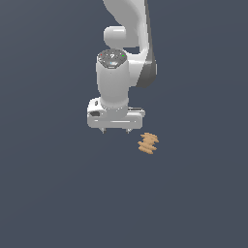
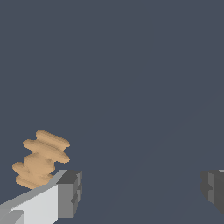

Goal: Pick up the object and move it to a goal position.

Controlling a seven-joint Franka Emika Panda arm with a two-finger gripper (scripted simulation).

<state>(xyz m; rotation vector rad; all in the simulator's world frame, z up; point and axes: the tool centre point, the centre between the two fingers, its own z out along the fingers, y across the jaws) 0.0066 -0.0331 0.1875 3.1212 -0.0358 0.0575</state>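
The object (image 1: 148, 143) is a small orange-tan ridged piece with zigzag edges, lying on the dark grey floor. My white gripper (image 1: 116, 131) hangs to the exterior view's left of it, apart from it, with its short fingertips pointing down. Its jaws are spread wide and hold nothing. In the wrist view the object (image 2: 40, 159) lies beyond one finger (image 2: 69, 192), outside the gap between the two; the other finger (image 2: 213, 187) is at the far side of that picture.
The plain dark grey floor (image 1: 48, 193) fills both views. The white arm (image 1: 127, 43) rises behind the gripper to the top of the exterior view. No other objects or goal marker show.
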